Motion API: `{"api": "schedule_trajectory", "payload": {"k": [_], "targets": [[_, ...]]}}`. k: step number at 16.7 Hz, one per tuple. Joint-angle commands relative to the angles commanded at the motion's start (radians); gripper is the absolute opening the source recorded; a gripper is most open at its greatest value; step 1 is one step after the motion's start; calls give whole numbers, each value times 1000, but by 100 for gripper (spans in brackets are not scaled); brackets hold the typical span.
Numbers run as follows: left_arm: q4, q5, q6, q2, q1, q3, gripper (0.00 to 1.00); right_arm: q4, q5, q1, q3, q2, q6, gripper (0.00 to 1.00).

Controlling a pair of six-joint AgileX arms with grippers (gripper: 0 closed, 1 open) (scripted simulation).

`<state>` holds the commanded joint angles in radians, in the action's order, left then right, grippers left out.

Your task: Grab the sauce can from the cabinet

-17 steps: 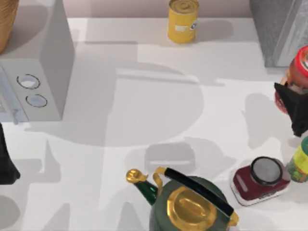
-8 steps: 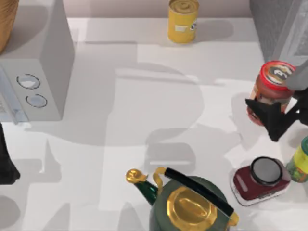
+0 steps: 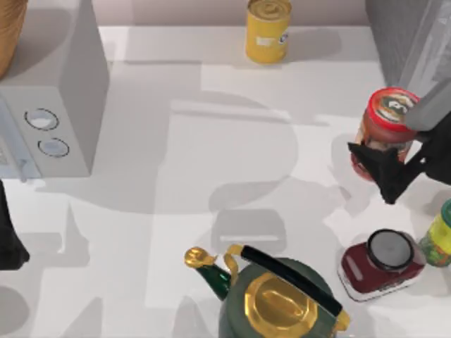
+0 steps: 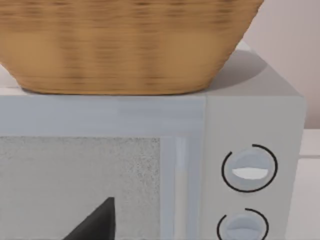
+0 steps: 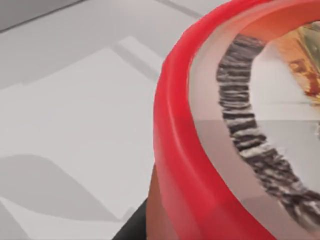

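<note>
Right jaws [image 3: 377, 165] clamping sauce can [image 3: 384, 127], lower label hidden, left jaws' state unclear

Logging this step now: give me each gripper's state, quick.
Left gripper: parked at the table's left edge; state cannot be told.
Right gripper: shut on the sauce can, held near the cabinet.

The sauce can [image 3: 381, 130] showed a red rim, gold printed top and reddish-orange label; at ten o'clock stood a plain yellow can [image 3: 268, 30]; the cabinet [image 3: 407, 39] was speckled grey.
</note>
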<state>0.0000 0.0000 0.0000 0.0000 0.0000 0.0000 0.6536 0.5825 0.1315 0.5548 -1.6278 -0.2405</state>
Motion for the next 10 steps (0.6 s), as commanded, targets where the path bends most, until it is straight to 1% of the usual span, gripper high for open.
{"api": "schedule_trajectory", "payload": {"k": [5,10], "targets": [[0,0,0,0,0,0,100,149,-66,63,68,-208,33,0],[0,0,0,0,0,0,100,172,-77,72,77,-232,39,0]]}}
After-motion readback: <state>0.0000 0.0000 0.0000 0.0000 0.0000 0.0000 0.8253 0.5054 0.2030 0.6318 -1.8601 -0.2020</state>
